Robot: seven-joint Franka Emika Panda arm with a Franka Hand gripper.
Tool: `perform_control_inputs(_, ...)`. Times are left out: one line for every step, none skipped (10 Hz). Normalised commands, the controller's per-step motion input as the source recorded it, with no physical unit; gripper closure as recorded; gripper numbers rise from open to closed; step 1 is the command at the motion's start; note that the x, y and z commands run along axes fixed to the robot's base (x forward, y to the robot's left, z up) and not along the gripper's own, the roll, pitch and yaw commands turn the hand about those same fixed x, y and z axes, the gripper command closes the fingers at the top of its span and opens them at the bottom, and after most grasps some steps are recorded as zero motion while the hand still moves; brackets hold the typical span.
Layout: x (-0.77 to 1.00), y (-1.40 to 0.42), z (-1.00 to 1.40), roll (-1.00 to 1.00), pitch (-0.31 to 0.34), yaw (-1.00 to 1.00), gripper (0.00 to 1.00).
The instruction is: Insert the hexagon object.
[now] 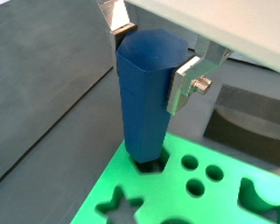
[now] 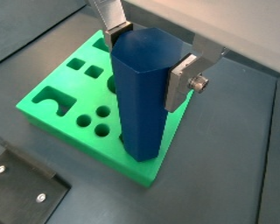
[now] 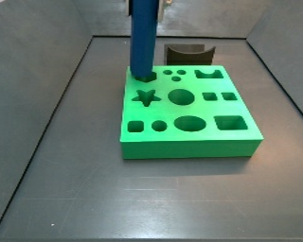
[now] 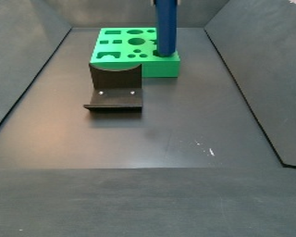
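Blue peg (image 1: pixel 145 92) is clamped upright by the gripper (image 1: pixel 154 54) fingers (image 1: pixel 185 83), tip at a corner hole of the green block (image 3: pixel 192 128); facets should be aligned before pressing.

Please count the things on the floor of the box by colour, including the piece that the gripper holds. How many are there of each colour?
Blue: 1, the peg, held upright in the gripper over the block's corner.
Green: 1, the block with holes.
Dark brown: 1, the notched block.
Total: 3.
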Motion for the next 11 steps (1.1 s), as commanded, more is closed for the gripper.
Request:
perform_control_inputs(0.19, 0.0, -0.35, -0.06, 0.0, -0.45, 1.0)
perform_control_inputs(0.23, -0.11, -0.31, -0.07, 0.0, -0.42, 1.0)
perform_control_inputs(0.35, -0.23, -0.24, -0.14, 0.0, -0.5, 1.0)
perform_control_inputs(0.27, -0.27, -0.19, -0.09, 0.0, -0.5, 1.0)
perform_control_inputs(0.07, -0.28, -0.21, -0.06, -0.019, -0.23, 1.0)
perform_control_inputs(0.02, -0.11, -0.34, -0.05, -0.027, -0.1, 1.0)
perform_control_inputs(0.0, 0.0, -0.46, -0.06, -0.06, -0.12, 1.0)
perform_control_inputs(0.01, 0.0, -0.57, -0.04, -0.06, -0.21, 1.0)
perform_control_inputs(0.11, 0.0, -0.43, 0.0, 0.0, -0.3, 1.0)
perform_control_inputs(0.12, 0.0, -0.33, 0.0, 0.0, -0.29, 1.0)
perform_control_inputs(0.05, 0.0, -0.23, 0.0, 0.0, -0.16, 1.0)
